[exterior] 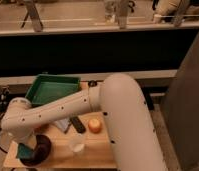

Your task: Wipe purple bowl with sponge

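The purple bowl sits at the front left of the wooden table, dark and partly hidden by my arm. My gripper hangs down from the white wrist at the bowl's left side. It is shut on the sponge, a small teal block, which presses against the bowl's left rim and inside. The white forearm crosses the table from the right and hides the back of the bowl.
A large green tray stands at the back of the table. A black oblong object, a small orange bowl and a pale translucent cup lie right of the purple bowl. A dark counter runs behind.
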Controlling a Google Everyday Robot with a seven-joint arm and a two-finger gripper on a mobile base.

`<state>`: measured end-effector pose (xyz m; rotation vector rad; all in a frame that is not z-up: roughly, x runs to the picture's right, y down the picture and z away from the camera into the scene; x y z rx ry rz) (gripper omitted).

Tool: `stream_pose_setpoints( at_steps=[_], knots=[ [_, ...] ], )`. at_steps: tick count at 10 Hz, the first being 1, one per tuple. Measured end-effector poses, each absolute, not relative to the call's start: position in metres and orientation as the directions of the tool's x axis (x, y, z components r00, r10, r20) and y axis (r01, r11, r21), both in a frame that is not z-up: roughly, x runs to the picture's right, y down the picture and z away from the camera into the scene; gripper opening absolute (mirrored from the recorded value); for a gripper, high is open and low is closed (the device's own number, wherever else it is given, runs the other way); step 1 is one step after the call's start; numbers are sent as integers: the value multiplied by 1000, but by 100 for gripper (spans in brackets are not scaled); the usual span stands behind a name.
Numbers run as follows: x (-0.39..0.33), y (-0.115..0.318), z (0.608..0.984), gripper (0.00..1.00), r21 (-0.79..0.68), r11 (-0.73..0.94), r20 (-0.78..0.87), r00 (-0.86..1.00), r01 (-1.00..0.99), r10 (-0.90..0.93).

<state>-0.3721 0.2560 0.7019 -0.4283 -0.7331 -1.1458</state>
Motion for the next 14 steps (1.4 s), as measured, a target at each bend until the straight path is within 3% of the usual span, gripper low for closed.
stream_pose_setpoints(
  at_steps=[14],
  knots=[
    [-310, 267, 713, 0, -60, 390, 708, 315, 919, -632]
  ],
)
